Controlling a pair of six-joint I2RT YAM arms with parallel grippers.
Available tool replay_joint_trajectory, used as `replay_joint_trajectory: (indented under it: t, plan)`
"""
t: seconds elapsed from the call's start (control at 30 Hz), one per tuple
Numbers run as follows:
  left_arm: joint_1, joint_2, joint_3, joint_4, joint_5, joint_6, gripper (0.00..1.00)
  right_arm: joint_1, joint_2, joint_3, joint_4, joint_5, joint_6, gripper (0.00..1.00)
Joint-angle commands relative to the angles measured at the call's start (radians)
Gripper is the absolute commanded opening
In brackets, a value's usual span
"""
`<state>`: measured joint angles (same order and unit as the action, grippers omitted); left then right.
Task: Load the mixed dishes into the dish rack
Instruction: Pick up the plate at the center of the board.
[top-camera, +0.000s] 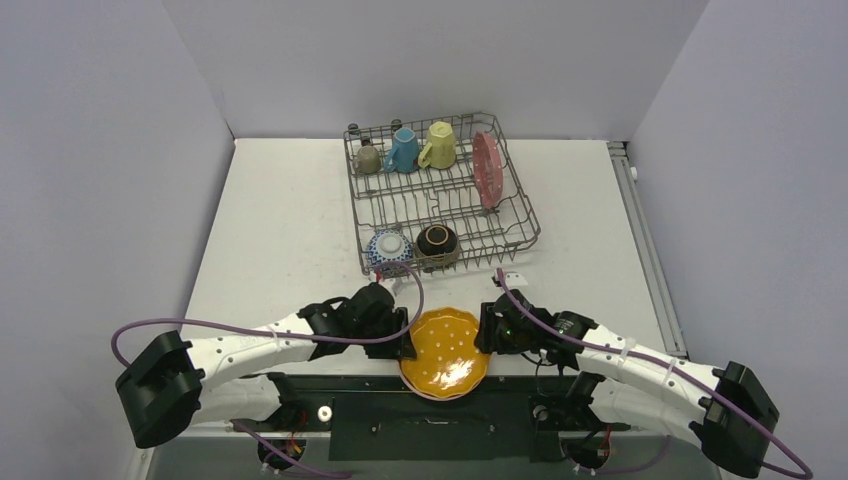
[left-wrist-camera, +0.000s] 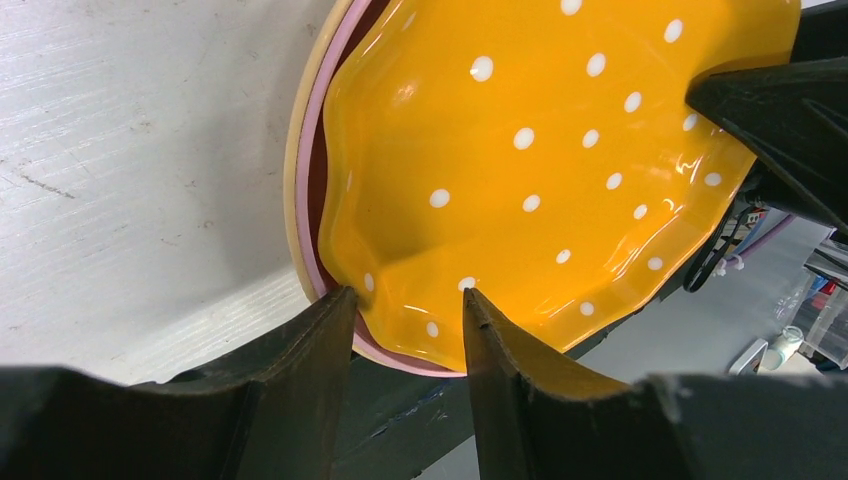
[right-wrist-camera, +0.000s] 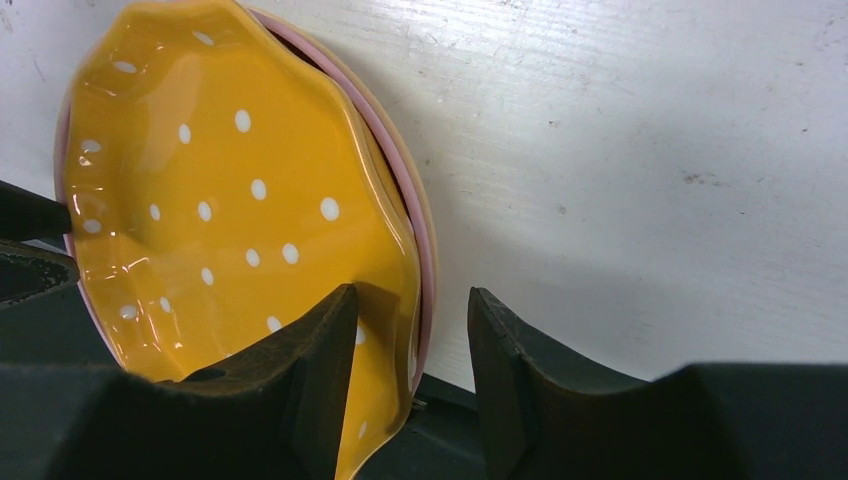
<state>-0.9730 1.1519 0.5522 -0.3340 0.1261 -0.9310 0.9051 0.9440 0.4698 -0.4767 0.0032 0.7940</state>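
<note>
Orange dotted plate (top-camera: 445, 352) tops a stack of plates at the near edge of the tabletop (top-camera: 280, 230), lying tilted above a pink-rimmed plate (left-wrist-camera: 311, 150). Left pincer (left-wrist-camera: 405, 300) and right pincer (right-wrist-camera: 410, 295) each stand spread astride opposite sides of its scalloped rim, not pressed onto it. Dish rack (top-camera: 440, 200) sits well behind, holding three mugs, an upright plate and two bowls.

The grey wire dish rack (top-camera: 450, 203) holds a grey-olive mug (top-camera: 369, 157), blue mug (top-camera: 403, 150) and yellow mug (top-camera: 439, 146) along its far row, a pink plate (top-camera: 487, 170) upright at its right, a blue-white bowl (top-camera: 389, 248) and dark brown bowl (top-camera: 437, 241) at its near edge, while an orange dotted plate (top-camera: 445, 350) tops a plate stack (left-wrist-camera: 303, 200) nearer than the rack.
</note>
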Motion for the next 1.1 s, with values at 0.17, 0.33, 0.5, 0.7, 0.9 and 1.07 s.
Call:
replay_joint_trajectory:
  t: [0.17,0.33,0.5,0.7,0.9,1.07]
  plan:
    - [-0.022,0.044,0.008,0.047,-0.036,0.018,0.41,0.023,-0.058,0.058,-0.084,0.048,-0.005,0.4]
    - [-0.024,0.053,0.005,0.056,-0.034,0.018,0.41,0.04,-0.1,0.073,-0.1,0.042,0.008,0.4]
    - [-0.03,0.062,0.005,0.068,-0.032,0.017,0.4,0.041,-0.11,0.07,-0.083,0.017,0.019,0.38]
    - [-0.035,0.068,0.004,0.076,-0.034,0.015,0.4,0.043,-0.098,0.042,-0.048,0.007,0.034,0.38]
    - [-0.04,0.091,0.009,0.097,-0.03,0.013,0.4,0.043,-0.1,-0.004,0.023,-0.054,0.065,0.38]
    - [-0.05,0.12,0.02,0.112,-0.028,0.012,0.4,0.042,-0.111,-0.044,0.088,-0.097,0.103,0.38]
